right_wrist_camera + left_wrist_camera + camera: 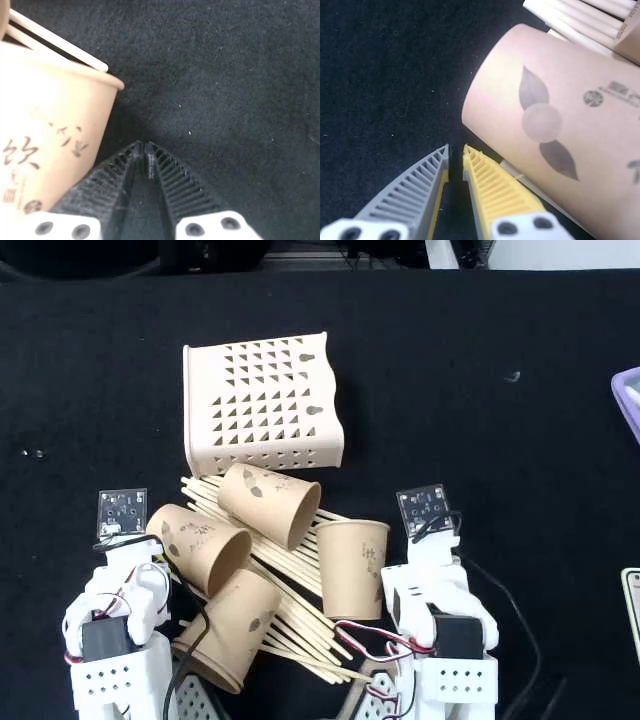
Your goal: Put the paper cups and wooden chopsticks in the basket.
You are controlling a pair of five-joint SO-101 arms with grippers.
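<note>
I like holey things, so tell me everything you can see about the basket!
The basket is a cream, plastic-looking box lying tipped on its side on the black table, one wall facing up. That wall has rows of small triangle holes and a few drop-shaped ones. It lies just beyond the pile of paper cups and chopsticks; the nearest cup and some stick tips come right up to its edge, but touching is unclear.

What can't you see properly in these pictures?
- Number of wooden chopsticks: in the high view, the paper cups lie across the pile and cover much of it.
- Inside of the basket: the high view shows its holed wall, not what it holds.
- Purple thing: cut off by the high view's right edge.
- One cup in the left wrist view: its far end runs past the edge.
</note>
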